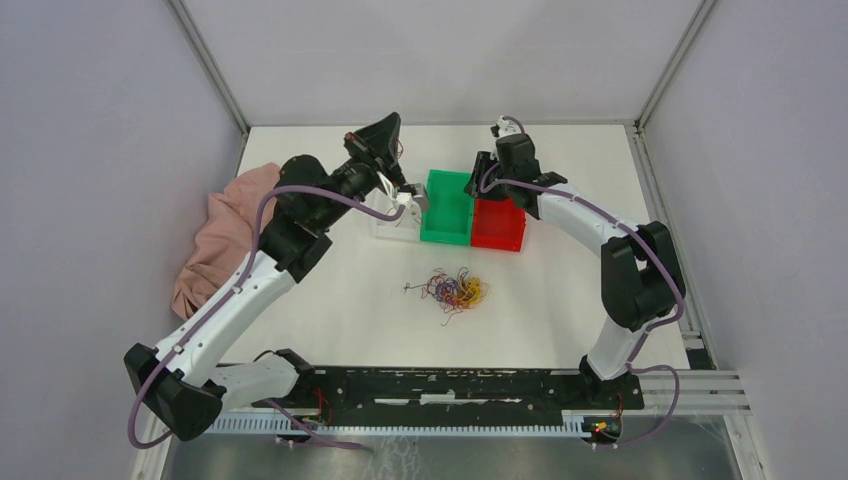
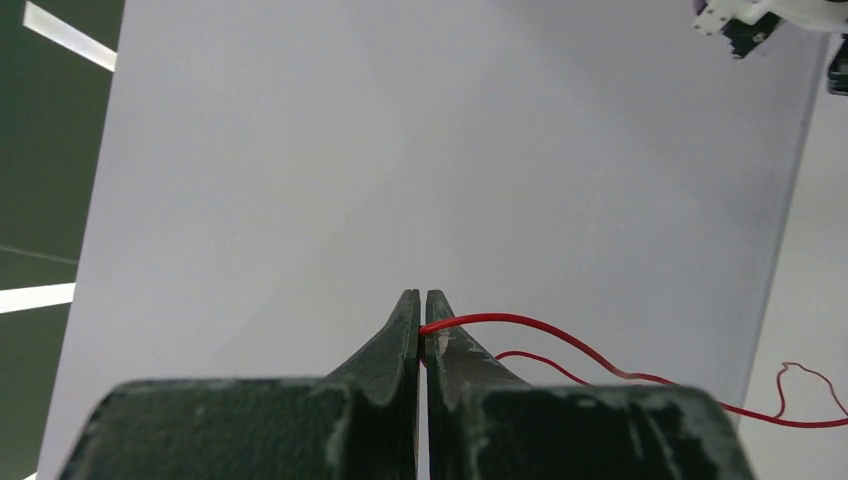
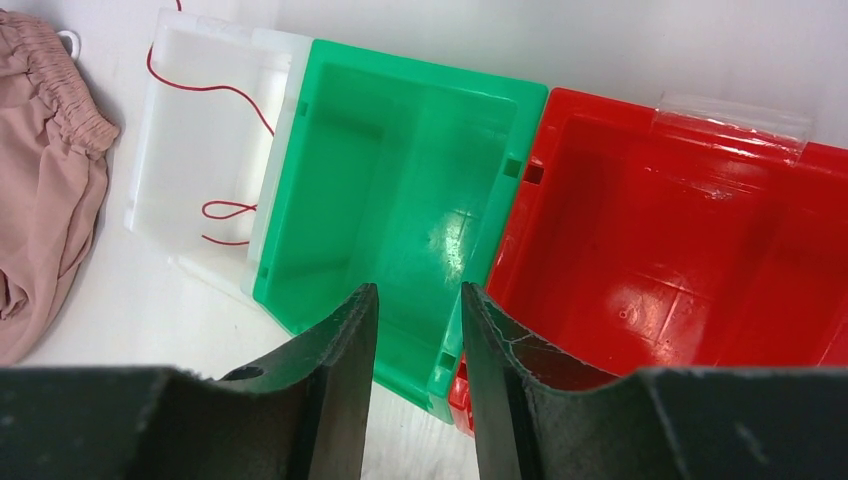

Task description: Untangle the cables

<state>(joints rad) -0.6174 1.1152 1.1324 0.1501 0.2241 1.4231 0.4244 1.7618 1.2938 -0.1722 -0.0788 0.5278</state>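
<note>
The cables (image 1: 455, 290) are a small clump of dark red, yellow-orange and purple wires on the white table, in front of the bins. My left gripper (image 1: 392, 125) is raised high at the back, above the white bin (image 1: 392, 222). In the left wrist view it (image 2: 422, 295) is shut on one red wire (image 2: 560, 330), which trails off to the right. In the right wrist view that red wire (image 3: 215, 90) hangs down into the white bin (image 3: 165, 170). My right gripper (image 1: 487, 170) hovers over the green bin (image 3: 400, 180) and the red bin (image 3: 680, 230); it (image 3: 418, 290) is open and empty.
The white, green (image 1: 447, 207) and red (image 1: 498, 224) bins stand side by side at the back centre. A pink cloth (image 1: 225, 235) lies crumpled at the left edge. Grey walls enclose the table on three sides.
</note>
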